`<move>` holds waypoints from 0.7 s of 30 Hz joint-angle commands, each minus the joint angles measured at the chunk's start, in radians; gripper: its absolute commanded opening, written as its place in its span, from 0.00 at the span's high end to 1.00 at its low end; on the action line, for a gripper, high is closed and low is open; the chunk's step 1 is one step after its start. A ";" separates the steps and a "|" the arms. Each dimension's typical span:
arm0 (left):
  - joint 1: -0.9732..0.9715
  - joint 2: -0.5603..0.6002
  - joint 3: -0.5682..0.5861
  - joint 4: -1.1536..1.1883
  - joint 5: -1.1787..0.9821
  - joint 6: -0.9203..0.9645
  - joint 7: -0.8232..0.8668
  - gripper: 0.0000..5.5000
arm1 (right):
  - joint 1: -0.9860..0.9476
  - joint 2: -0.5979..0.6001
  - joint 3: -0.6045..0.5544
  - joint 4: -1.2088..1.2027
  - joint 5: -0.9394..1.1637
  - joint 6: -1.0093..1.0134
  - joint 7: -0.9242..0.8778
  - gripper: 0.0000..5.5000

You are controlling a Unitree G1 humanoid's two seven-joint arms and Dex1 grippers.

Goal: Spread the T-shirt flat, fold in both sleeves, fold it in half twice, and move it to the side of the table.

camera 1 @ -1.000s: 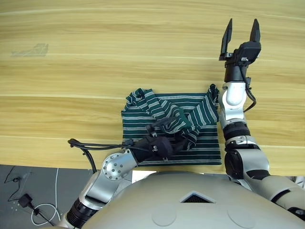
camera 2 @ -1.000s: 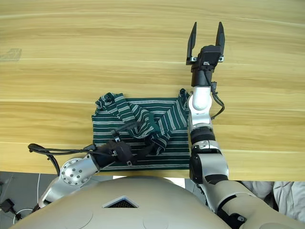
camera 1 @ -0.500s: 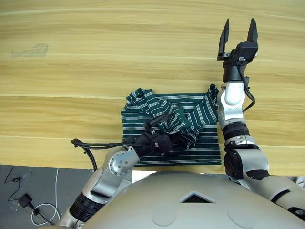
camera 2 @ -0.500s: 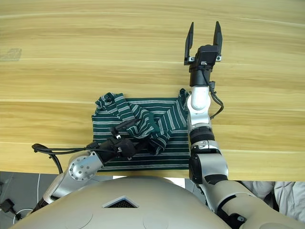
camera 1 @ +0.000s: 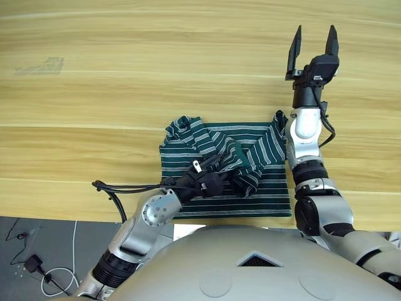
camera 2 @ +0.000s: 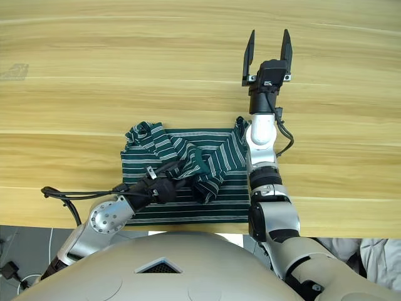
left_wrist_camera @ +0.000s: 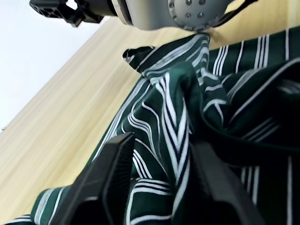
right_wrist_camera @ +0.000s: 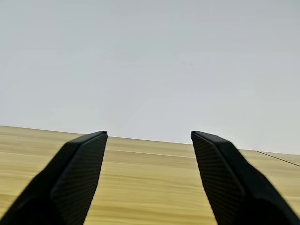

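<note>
Compared with a second ago, the left gripper [left_wrist_camera: 161,140] is pushing deeper into the crumpled middle of the T-shirt [camera 1: 263,188], which is lying at the near edge of the table [camera 1: 125,75]. Its jaws are standing apart around a raised ridge of cloth. The right gripper [camera 1: 312,39] is hanging spread wide beyond the shirt's far right corner. Closing here is probably catching several layers, so a pull is risking to drag the whole shirt. The left arm is covering the near-left part, and the sleeves are hard to separate inside the bunch.
</note>
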 commanded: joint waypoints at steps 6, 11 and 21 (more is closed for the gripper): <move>-0.027 -0.011 0.012 0.083 0.010 -0.023 0.022 0.94 | -0.021 0.005 0.005 0.007 -0.002 0.006 -0.009 0.39; -0.039 -0.003 0.042 0.071 -0.011 -0.026 0.019 1.00 | -0.025 0.004 0.007 0.017 -0.001 0.002 -0.011 0.39; -0.284 -0.064 0.288 -0.007 -0.327 0.153 -0.034 1.00 | 0.011 -0.059 0.027 -0.037 -0.078 -0.044 -0.020 0.39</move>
